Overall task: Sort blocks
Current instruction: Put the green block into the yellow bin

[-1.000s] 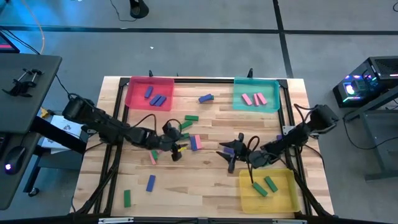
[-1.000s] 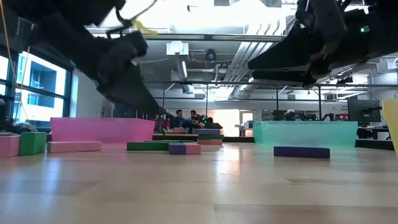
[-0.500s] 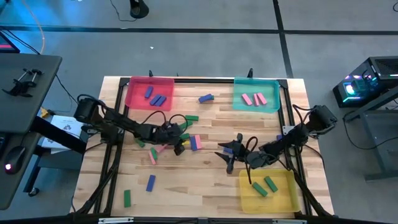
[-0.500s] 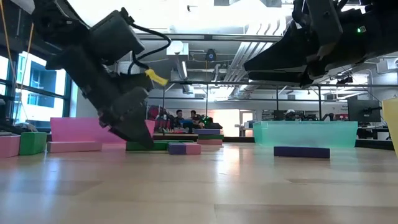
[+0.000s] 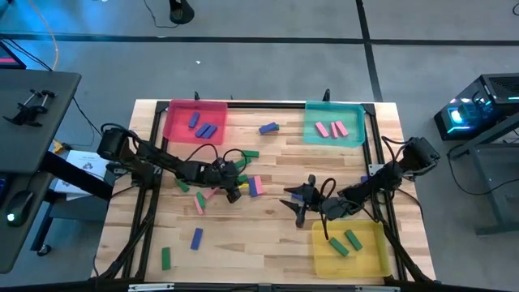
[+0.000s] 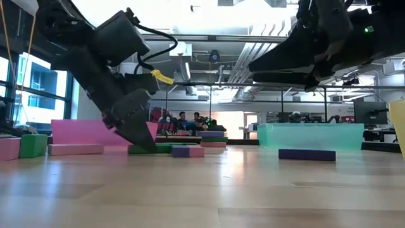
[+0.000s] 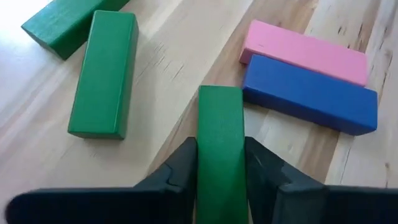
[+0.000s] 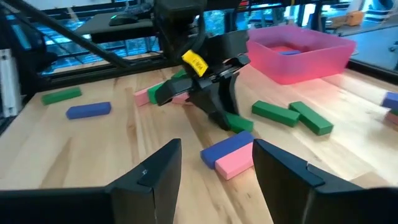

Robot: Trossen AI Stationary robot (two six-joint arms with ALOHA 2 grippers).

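While the overhead view hides it under the arm, the left wrist camera shows the left gripper [image 7: 220, 180] clamped on a green block [image 7: 219, 143] at mid-table, beside a blue block [image 7: 309, 99] touching a pink block [image 7: 303, 50]. Right gripper [image 5: 298, 203] hangs open beside the yellow tray [image 5: 381, 261] — two green blocks inside. Pink tray [image 5: 173, 123] holds blue blocks; teal tray [image 5: 357, 136], pink ones.

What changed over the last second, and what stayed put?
The left gripper came down at the middle cluster and closed on a green block lying beside the pink and blue pair. The right gripper stayed open near the yellow tray; trays and other blocks unchanged.
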